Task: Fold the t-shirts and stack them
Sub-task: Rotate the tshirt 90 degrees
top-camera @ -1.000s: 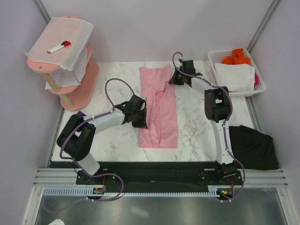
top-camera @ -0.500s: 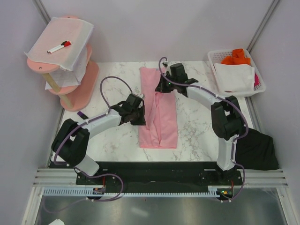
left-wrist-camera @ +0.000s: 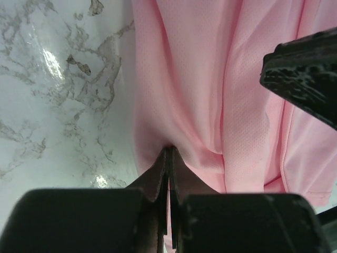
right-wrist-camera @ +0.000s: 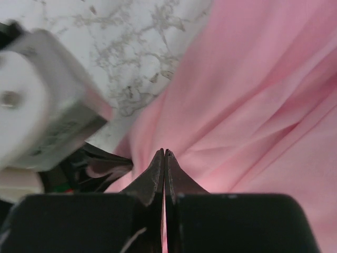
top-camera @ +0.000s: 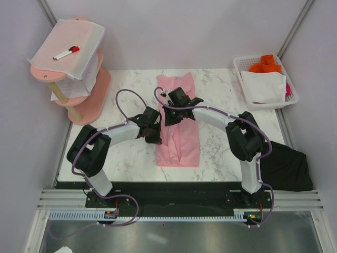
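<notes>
We had the pink t-shirt (top-camera: 181, 142) lying lengthwise mid-counter (top-camera: 126, 153), already narrowed to a long strip. The black t-shirt (top-camera: 284, 166) sat in a dark heap at the near right side, well apart, with neither arm on it.

The left gripper (left-wrist-camera: 168, 152) was shut and pressing down on the pink cloth at the strip's left edge, about mid-length, and the fabric lay flat under the jaws. The right gripper (right-wrist-camera: 164, 154) was likewise shut but empty, moving above the pink, near the left one and slightly farther up the shirt.

Our read on why both sat on the same side: the left should keep the cloth in place while the right moves over it to smooth it.

Status, as a judgement: lengthwise fold in hand; crosswise fold, black shirt and stacking not yet done.

Risk: the cloth looked thin and each bite small, so one hold could slip and skew the fold.
</notes>
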Available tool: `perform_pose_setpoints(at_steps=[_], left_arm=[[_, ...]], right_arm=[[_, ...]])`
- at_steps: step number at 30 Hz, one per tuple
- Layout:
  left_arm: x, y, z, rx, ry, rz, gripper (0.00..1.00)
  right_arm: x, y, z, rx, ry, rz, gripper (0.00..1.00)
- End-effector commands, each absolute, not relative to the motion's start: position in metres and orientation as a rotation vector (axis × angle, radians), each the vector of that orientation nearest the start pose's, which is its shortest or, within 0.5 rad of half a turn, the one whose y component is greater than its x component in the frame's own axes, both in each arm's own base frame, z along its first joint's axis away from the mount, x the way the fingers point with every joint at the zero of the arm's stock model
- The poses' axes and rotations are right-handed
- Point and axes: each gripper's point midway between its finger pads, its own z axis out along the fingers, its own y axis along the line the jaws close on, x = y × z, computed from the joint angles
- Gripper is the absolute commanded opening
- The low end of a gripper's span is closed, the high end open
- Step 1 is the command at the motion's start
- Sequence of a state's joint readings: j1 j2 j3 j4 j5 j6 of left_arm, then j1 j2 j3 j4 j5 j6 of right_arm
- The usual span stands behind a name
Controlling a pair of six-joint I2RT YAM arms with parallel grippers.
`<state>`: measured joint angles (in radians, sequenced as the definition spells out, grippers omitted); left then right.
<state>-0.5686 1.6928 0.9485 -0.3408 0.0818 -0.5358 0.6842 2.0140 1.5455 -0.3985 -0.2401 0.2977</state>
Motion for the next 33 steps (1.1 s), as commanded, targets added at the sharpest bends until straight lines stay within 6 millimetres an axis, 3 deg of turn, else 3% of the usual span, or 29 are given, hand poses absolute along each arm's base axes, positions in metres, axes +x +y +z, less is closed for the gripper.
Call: perform_pose_setpoints(at_steps=[1, 11, 13, 17, 20, 23, 28, 33], left_arm=[[0.280, -0.219, 0.007, -0.001, 2.762, -0.460, 0.02], [0.276, -0.216, -0.007, -0.013, 2.804, -0.449, 0.02], [0.274, -0.214, -0.010, -0.014, 2.815, -0.440, 0.02], [0.272, -0.213, -0.012, -0.015, 2.821, -0.436, 0.02], [0.271, -0.212, -0.014, -0.013, 2.824, -0.430, 0.02], [0.271, -0.213, -0.015, -0.010, 2.829, -0.434, 0.02], [0.270, -0.212, -0.018, -0.009, 2.838, -0.425, 0.02], [0.268, -0.210, -0.022, -0.029, 2.849, -0.412, 0.02]], right_arm=[[0.357, 0.341, 0.060, -0.630, 2.567, 0.508, 0.00], [0.346, 0.339, 0.039, -0.681, 2.628, 0.457, 0.00], [0.347, 0.329, 0.037, -0.667, 2.650, 0.381, 0.00], [0.361, 0.290, 0.038, -0.588, 2.659, 0.074, 0.00], [0.365, 0.285, 0.054, -0.554, 2.613, 0.043, 0.00], [0.366, 0.294, 0.074, -0.574, 2.552, 0.112, 0.00], [0.344, 0.328, 0.100, -0.640, 2.504, 0.374, 0.00], [0.316, 0.349, 0.106, -0.718, 2.491, 0.493, 0.00]])
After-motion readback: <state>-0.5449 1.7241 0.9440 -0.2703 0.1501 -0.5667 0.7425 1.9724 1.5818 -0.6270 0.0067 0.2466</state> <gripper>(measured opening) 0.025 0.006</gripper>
